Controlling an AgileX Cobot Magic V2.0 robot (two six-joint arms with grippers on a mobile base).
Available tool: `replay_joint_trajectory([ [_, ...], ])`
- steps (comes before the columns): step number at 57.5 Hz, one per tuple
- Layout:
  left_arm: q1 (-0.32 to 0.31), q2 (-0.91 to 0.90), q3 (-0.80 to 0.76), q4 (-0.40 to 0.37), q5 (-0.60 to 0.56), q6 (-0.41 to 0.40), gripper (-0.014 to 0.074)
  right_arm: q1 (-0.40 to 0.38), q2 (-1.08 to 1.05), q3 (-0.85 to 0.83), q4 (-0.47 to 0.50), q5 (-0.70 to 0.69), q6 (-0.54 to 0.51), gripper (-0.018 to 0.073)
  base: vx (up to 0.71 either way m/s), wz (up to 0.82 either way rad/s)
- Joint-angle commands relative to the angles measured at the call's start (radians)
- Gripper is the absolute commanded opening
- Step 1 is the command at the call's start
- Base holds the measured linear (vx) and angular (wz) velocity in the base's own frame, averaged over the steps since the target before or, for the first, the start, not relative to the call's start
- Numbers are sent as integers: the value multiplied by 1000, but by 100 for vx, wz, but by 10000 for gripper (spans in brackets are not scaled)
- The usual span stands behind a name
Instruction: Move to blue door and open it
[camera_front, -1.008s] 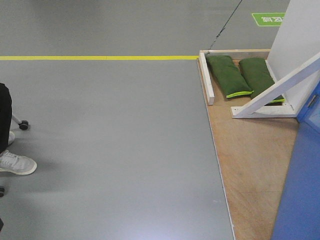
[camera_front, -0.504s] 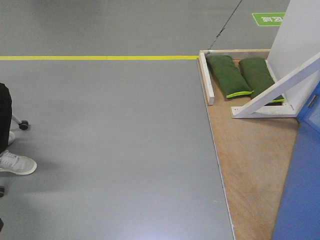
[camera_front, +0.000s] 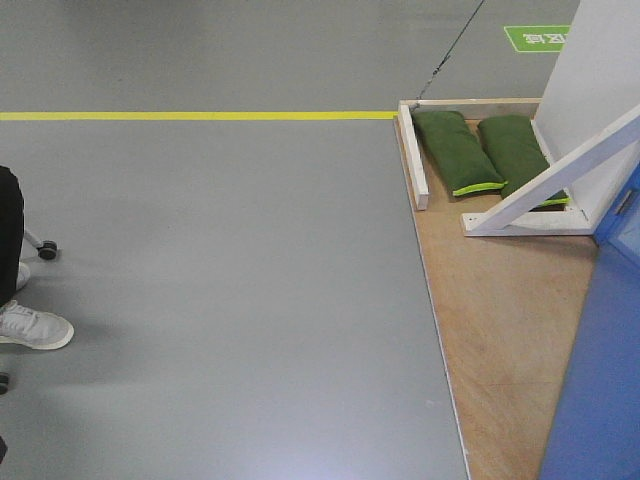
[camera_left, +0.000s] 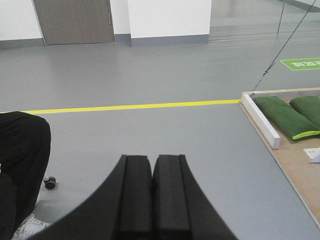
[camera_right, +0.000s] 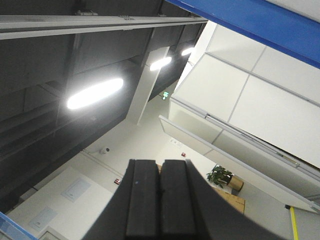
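At the front view's right edge: blue door (camera_front: 600, 380). Approach step, I judge. Left hand (camera_left: 152, 167) and right hand (camera_right: 160, 170) clenched, empty. Next: square up, open 1 hand.

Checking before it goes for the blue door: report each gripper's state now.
Left gripper: closed, holding nothing.
Right gripper: closed, holding nothing.

- The blue door (camera_front: 600, 380), lower right, was bright blue.
- The floor (camera_front: 220, 280) was grey, crossed by a yellow line (camera_front: 200, 115) near the top.
- Two sandbags (camera_front: 457, 150), upper right, were dark green, lime-edged.
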Motion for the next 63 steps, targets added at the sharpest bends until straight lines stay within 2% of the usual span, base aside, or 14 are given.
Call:
replay_joint_trajectory([
  [1,-6,-12,-26,-2,-84,-7,73,-6,-3,-28,-8,46,-8,12,0,0],
  [7,-6,-12,-26,-2,-84,-7,73,-6,21,-28,-13,73,-11,12,0,0],
  [14,-6,-12,-26,-2,-84,-7,73,-6,49,-28,-60,187,-42,12,0,0],
  [21,-6,-12,-26,-2,-84,-7,73,-6,65,-28,-196,325,-43,12,0,0],
  [31,-6,-12,-26,-2,-84,-7,73,-6,65,-28,-402,431,-43,12,0,0],
  [32,-6,-12,-26,-2,-84,-7,73,-6,65,-28,-445,458,-43,12,0,0],
  [40,-6,-12,-26,-2,-84,-7,73,-6,65,-28,-444,540,-43,12,0,0],
  [44,-6,-12,-26,-2,-84,-7,73,-6,65,-28,-430,623,-42,12,0,0],
  [55,-6,-12,-26,-2,-84,-7,73,-6,65,-28,-288,964,-34,12,0,0],
  [63,-6,-12,-26,-2,-84,-7,73,-6,65,-28,-204,1147,-34,12,0,0],
])
